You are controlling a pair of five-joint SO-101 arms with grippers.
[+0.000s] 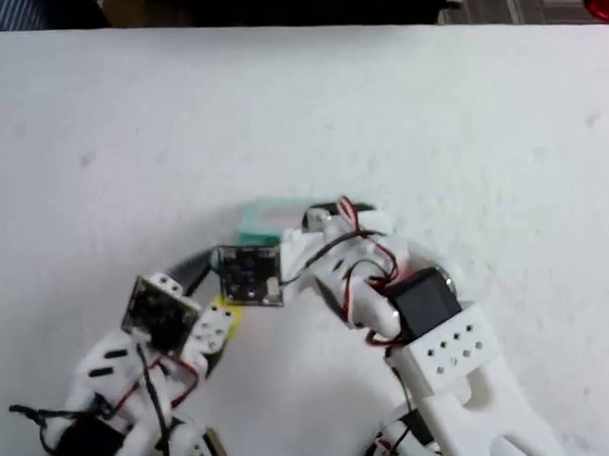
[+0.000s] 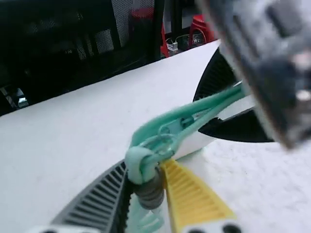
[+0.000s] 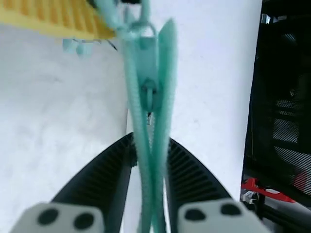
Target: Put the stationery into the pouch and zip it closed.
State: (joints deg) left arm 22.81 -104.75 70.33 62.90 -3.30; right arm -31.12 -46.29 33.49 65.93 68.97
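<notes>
One teal pouch [image 3: 148,58] (both jaws clamp it).

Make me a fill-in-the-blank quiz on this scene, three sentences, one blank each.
1. The left gripper, shut on the zipper pull, has one grey finger and one ____ finger.
2. The right gripper, shut on the pouch, has two ____ fingers.
3. The table under both arms is ____.
Missing words: yellow, black, white.

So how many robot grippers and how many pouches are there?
grippers: 2 (left gripper, right gripper)
pouch: 1
total: 3
</notes>
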